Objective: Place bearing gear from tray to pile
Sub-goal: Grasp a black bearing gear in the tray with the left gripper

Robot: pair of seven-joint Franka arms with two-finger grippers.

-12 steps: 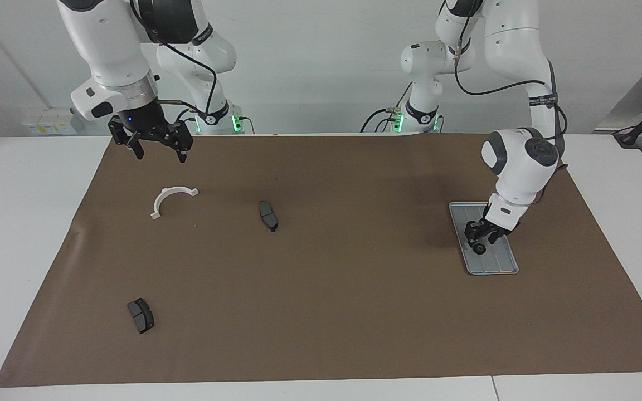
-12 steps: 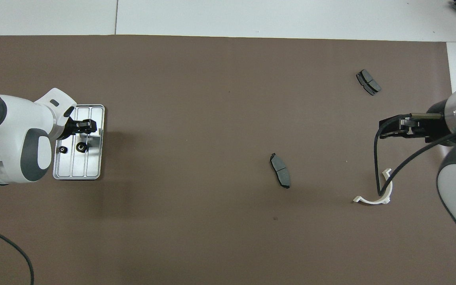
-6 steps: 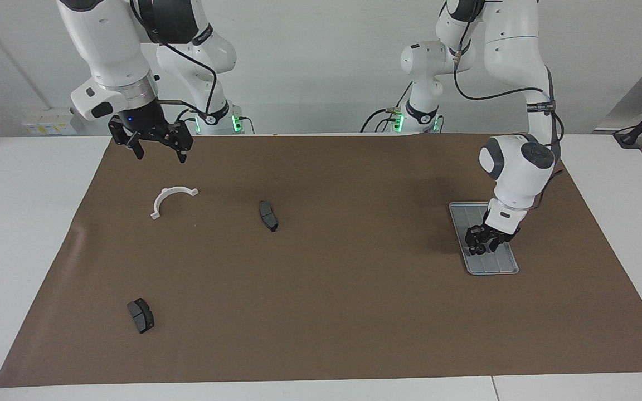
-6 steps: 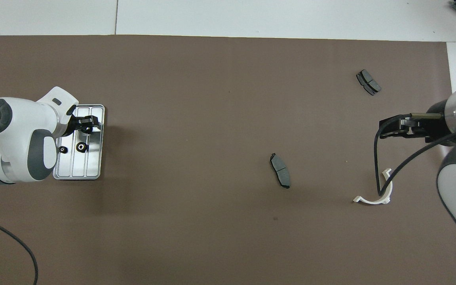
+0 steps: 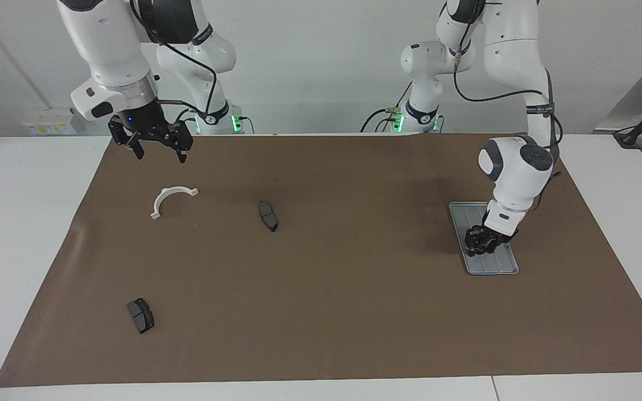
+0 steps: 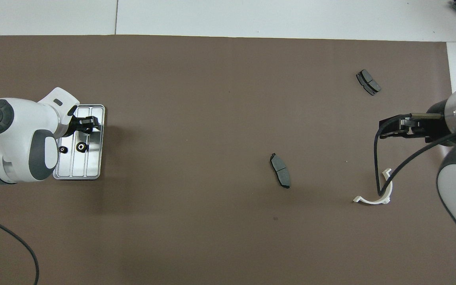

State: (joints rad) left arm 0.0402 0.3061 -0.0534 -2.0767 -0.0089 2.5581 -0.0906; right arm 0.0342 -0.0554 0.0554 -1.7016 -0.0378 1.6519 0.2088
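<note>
The grey ridged tray (image 5: 494, 266) lies at the left arm's end of the table; in the overhead view (image 6: 89, 170) three small black bearing gears (image 6: 80, 147) (image 6: 63, 149) lie on it. My left gripper (image 5: 478, 245) (image 6: 89, 125) hangs low over the tray, open and empty, and hides the gears in the facing view. The pile's parts are scattered toward the right arm's end: a white half-ring bracket (image 5: 171, 198) (image 6: 370, 201) and two dark brake pads (image 5: 268, 215) (image 5: 141, 315). My right gripper (image 5: 159, 155) (image 6: 386, 132) waits open, raised over the mat beside the bracket.
A brown mat (image 5: 354, 312) covers most of the white table. One pad (image 6: 280, 170) lies near the mat's middle, the other (image 6: 368, 82) farthest from the robots. A black cable (image 6: 378, 166) hangs from the right arm over the bracket.
My left gripper has come down closer to the tray and now covers the gear that showed below it in the facing view. All three gears still lie on the tray. The right arm has not moved.
</note>
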